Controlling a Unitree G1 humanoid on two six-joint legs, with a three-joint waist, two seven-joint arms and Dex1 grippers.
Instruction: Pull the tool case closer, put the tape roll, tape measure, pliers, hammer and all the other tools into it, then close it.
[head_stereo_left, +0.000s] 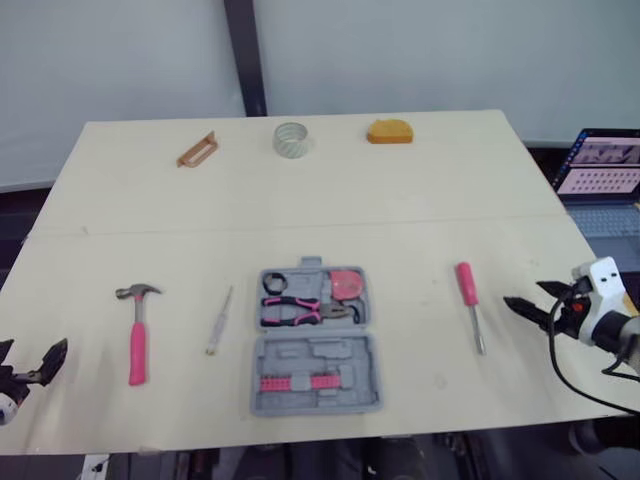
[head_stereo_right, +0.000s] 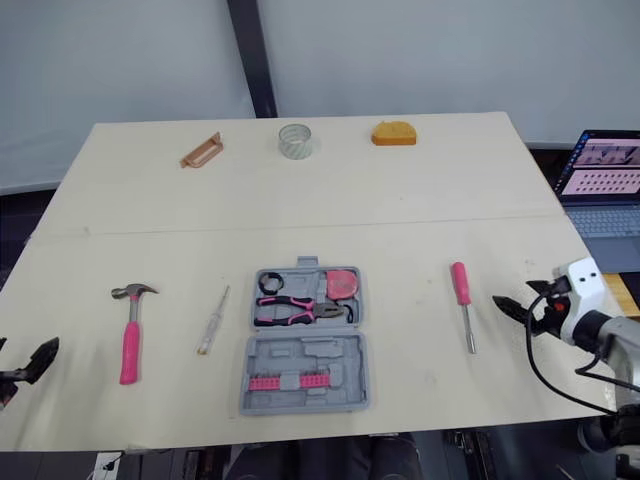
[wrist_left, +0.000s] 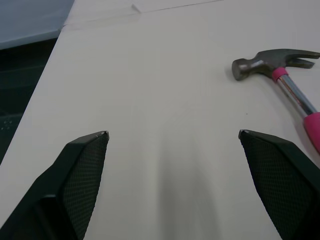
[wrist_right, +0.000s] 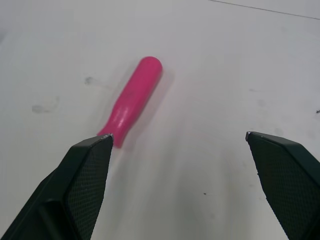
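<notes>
Pink handles mark most of what lies between my two hands. My left gripper (wrist_left: 172, 134) hangs over the pale table (head_stereo_left: 420, 200), fingers spread wide, nothing between them. The hammer (head_stereo_left: 137, 330) lies near, to its right, head pointing away from me. Further right is a slim pale screwdriver (head_stereo_left: 219, 320), then the grey tool case (head_stereo_left: 345, 355), lying open about midway between my hands, with the pliers (head_stereo_left: 300, 311) in it. My right gripper (wrist_right: 178, 134) is spread and empty too. The pink-handled screwdriver (head_stereo_left: 469, 300) lies near, to its left. Far ahead of both hands sit a clear glass cup (head_stereo_left: 292, 139), an orange bread-shaped thing (head_stereo_left: 390, 131) and a brown handled tool (head_stereo_left: 197, 149).
</notes>
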